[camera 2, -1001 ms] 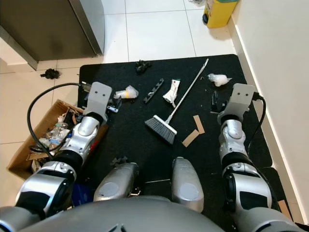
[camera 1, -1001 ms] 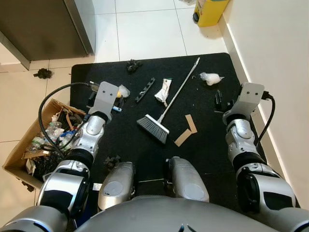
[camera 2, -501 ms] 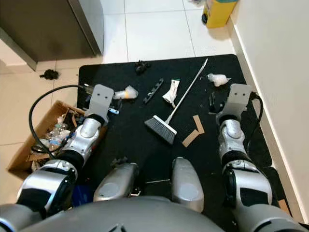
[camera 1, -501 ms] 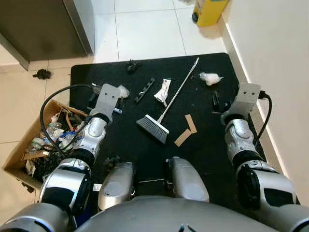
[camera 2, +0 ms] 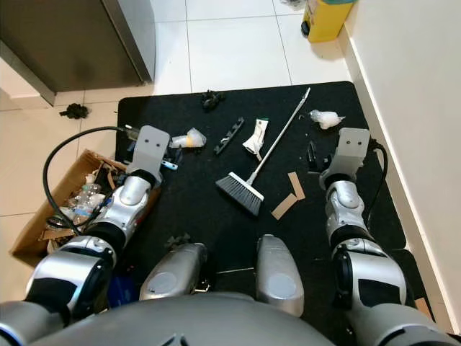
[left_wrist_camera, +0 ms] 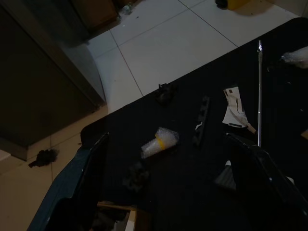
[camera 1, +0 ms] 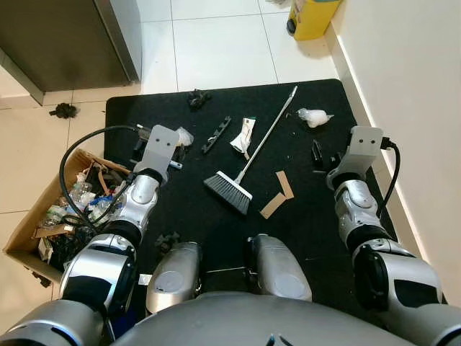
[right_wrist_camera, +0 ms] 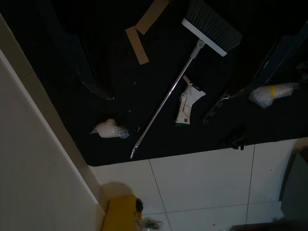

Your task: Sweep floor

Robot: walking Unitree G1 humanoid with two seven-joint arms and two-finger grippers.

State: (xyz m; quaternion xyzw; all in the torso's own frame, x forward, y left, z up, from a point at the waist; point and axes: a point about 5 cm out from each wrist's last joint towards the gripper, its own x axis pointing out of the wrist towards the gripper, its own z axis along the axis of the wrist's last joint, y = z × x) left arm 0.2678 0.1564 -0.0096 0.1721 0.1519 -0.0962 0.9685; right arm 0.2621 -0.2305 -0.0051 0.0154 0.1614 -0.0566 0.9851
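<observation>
White tiles surround a black mat (camera 1: 216, 216) below me; the broom (camera 1: 245, 169) lies at its middle, untouched, among scraps. From my left wrist, my left gripper (left_wrist_camera: 168, 187) hangs released above a plastic wad (left_wrist_camera: 160, 142). From my right wrist, my right gripper (right_wrist_camera: 192, 62) is spread wide over the mat's right edge.

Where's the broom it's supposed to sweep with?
The broom lies flat on the black mat, between the robot's two arms, its bristles toward the robot, with cardboard strips to its right and a crumpled wrapper against its handle.
</observation>
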